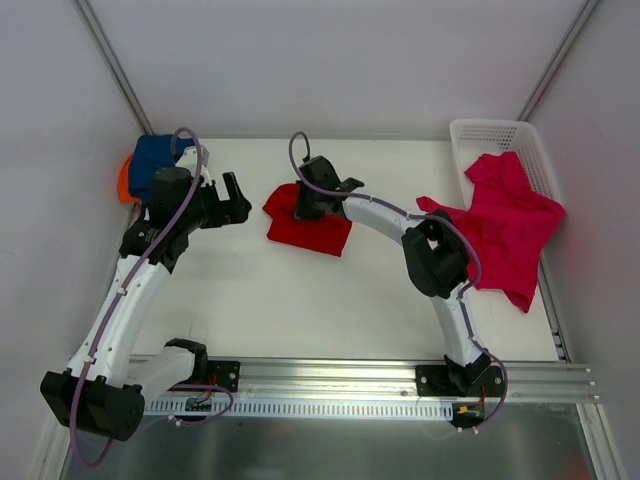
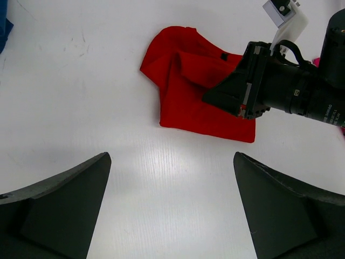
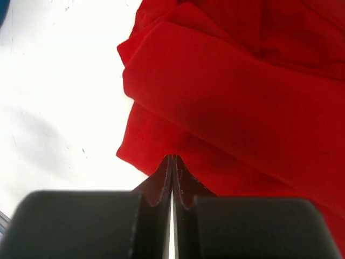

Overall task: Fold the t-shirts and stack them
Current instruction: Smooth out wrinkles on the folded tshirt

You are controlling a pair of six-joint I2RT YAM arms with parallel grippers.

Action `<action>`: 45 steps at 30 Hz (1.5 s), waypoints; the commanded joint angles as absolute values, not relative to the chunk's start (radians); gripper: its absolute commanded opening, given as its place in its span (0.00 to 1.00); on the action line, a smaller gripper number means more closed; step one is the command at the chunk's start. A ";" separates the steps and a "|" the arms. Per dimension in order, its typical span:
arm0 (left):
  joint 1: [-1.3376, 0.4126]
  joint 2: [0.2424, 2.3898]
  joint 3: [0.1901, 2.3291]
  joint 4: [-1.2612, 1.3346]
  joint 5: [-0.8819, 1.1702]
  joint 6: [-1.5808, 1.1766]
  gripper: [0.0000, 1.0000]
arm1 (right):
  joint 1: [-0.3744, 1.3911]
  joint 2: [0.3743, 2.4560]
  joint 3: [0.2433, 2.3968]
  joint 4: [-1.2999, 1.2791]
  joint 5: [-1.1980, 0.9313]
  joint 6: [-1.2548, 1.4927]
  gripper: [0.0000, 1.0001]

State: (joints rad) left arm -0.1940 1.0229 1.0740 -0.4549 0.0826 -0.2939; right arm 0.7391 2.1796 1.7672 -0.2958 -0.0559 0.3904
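Mid-worktop (image 1: 300,300): the red t-shirt (image 1: 310,232), folded. My right pincer (image 3: 171,162) is closed tight, tips at the shirt's edge; I cannot tell if cloth is caught. My left pincer (image 2: 171,156) hangs wide open beside the shirt. Far-left corner: navy t-shirt (image 1: 155,160) on orange t-shirt (image 1: 123,180). The magenta t-shirt (image 1: 505,225) spills from the basket (image 1: 480,130).

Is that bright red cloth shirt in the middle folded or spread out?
Folded: the red shirt lies as a small compact packet of overlapping layers.
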 commanded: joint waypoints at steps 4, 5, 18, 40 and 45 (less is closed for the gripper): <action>-0.179 0.997 1.072 -0.446 0.060 -0.276 0.99 | 0.719 2.233 1.862 -0.321 -0.081 0.373 0.00; -0.178 0.999 1.074 -0.446 0.063 -0.278 0.99 | 0.718 2.241 1.868 -0.321 -0.083 0.373 0.01; -0.152 1.006 1.074 -0.446 0.086 -0.291 0.99 | 0.623 2.322 2.011 -0.330 -0.012 0.331 0.00; -0.103 1.244 1.062 -0.410 0.311 -0.510 0.99 | 0.558 1.497 1.278 -0.020 0.209 0.250 0.83; -0.130 1.244 0.870 -0.145 0.290 -0.701 0.99 | 0.584 1.166 1.031 -0.050 0.236 0.271 0.83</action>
State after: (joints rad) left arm -0.1181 1.2549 0.9516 -0.3092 0.2745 -0.5411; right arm 0.5659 1.3182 1.1225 -0.0849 0.1986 0.2478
